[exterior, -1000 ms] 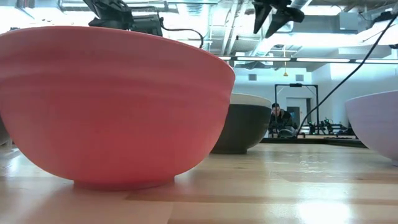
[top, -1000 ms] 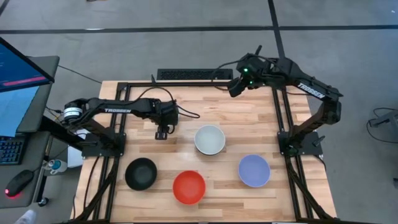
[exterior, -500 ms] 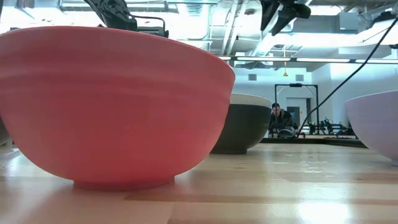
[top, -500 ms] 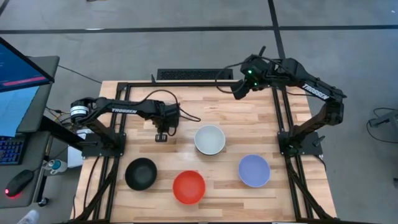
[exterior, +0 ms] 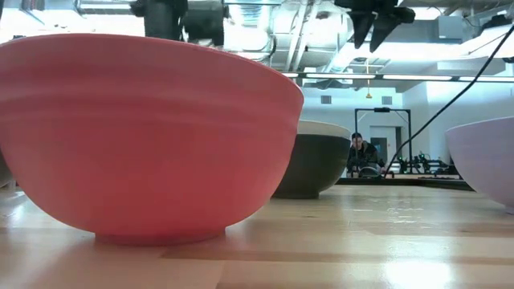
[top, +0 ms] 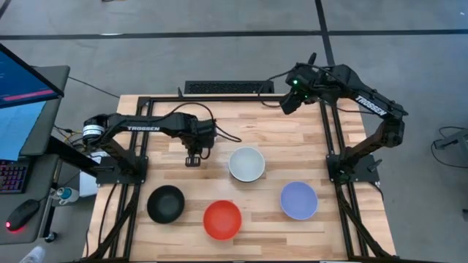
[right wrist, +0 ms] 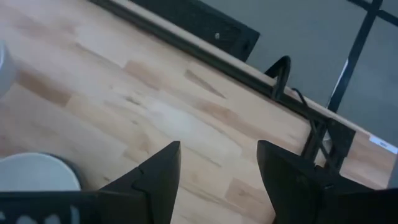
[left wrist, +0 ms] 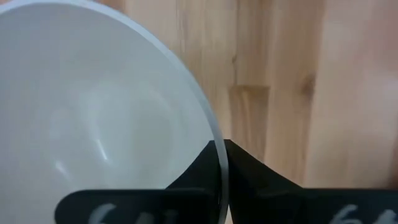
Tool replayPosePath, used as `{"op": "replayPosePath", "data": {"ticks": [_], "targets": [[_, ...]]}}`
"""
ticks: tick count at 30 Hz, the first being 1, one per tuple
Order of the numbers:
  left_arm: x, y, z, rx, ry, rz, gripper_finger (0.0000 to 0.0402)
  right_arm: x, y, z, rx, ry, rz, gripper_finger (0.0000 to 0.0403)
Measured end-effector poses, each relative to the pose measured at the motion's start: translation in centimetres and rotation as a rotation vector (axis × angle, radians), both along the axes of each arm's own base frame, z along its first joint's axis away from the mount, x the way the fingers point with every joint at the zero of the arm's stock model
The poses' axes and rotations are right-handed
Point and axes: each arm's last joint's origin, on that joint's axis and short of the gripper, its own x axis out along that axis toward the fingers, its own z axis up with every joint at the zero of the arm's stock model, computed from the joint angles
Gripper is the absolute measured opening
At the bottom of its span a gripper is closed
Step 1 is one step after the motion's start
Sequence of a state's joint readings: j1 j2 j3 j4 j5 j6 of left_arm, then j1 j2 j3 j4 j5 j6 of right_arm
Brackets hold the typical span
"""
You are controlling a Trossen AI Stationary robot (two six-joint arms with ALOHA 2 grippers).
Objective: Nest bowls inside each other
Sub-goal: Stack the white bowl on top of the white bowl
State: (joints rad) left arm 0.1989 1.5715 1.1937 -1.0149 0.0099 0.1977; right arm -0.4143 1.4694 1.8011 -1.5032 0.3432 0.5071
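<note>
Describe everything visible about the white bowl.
The white bowl is round, smooth and glossy, white inside with a dark outer wall in the low view. It stands upright and empty on the wooden table, near its middle, touching no other bowl. The left hand hovers beside it, apart from it in the high view. The left wrist view shows its pale interior and thin rim close in front of that hand's closed fingers.

Count on table: four bowls visible — one white bowl (top: 246, 164), one black bowl (top: 166, 204), one red bowl (top: 222, 220), one pale blue-lavender bowl (top: 299, 200). Two arms.
</note>
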Motion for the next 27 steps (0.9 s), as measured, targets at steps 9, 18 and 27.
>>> {"op": "replayPosePath", "data": {"ticks": [9,18,27], "targets": [[5.0,-3.2,6.9,0.098,-0.075,-0.095,0.0000,-1.8,-2.7,0.5,0.017,-0.050,-0.033,0.0235],[12.1,-4.9,7.6,0.095,-0.045,-0.141,0.0000,-3.7,-4.6,1.0,0.029,-0.082,-0.039,0.0235],[16.6,-9.1,4.6,0.034,-0.078,-0.107,0.0000,-6.6,-4.3,2.3,-0.010,-0.105,-0.071,0.0235]]}}
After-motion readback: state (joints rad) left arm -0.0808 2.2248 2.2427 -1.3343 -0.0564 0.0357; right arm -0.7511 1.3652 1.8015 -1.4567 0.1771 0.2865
